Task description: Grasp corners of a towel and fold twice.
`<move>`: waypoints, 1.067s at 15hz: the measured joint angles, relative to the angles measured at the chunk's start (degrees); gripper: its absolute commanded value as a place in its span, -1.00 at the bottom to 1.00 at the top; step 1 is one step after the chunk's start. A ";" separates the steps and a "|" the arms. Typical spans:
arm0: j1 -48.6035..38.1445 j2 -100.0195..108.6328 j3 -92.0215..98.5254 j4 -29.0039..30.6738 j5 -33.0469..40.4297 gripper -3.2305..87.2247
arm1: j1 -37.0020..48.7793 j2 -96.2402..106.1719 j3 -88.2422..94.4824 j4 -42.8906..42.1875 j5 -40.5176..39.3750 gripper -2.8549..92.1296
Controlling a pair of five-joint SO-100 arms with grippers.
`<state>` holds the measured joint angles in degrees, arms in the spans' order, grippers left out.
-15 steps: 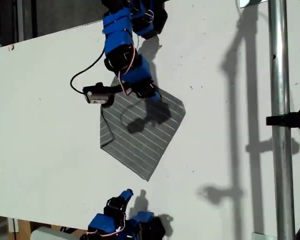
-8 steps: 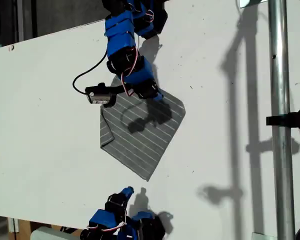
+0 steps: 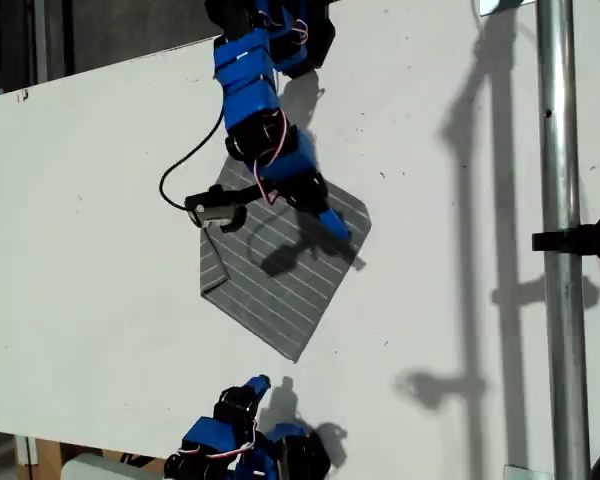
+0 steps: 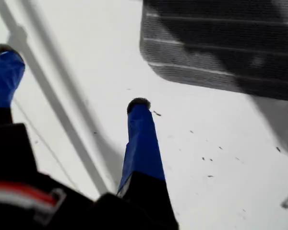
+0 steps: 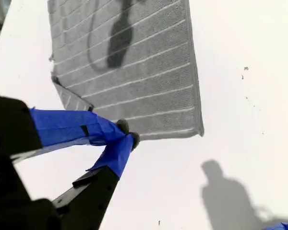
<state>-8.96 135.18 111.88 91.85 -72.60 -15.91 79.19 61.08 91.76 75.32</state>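
The white desk (image 3: 100, 200) is carrying the towel (image 3: 280, 290), which is lying flat as a grey striped diamond between the two arms.

**Change.** My second hand (image 3: 335, 228) has been travelling across the towel over the last second, from the far corner near its own base toward the corner at the exterior view's right. The towel's outline is staying as it was, so no fold is under way yet. In my judgement this is the approach to a first corner grasp.

**First hand.** My first hand has barely been moving. Its fingertips (image 5: 122, 126) are held together above bare desk, a little off the towel's hem. No cloth is caught between them. A free corner (image 5: 199, 130) is lying nearby along that hem.

**Second hand.** It is holding its jaws wide apart over bare desk. The nearest rounded corner (image 4: 151, 55) is lying ahead of the fingertips, apart from them.

**Markings.** No brand, label or writing is showing legibly in any view.
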 measured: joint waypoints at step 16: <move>0.09 0.35 1.67 -0.70 -1.23 -0.99 | -0.09 -28.12 -4.31 -1.76 2.81 -0.30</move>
<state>-8.88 135.53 113.55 91.14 -73.83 -16.00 51.06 56.78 90.00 78.13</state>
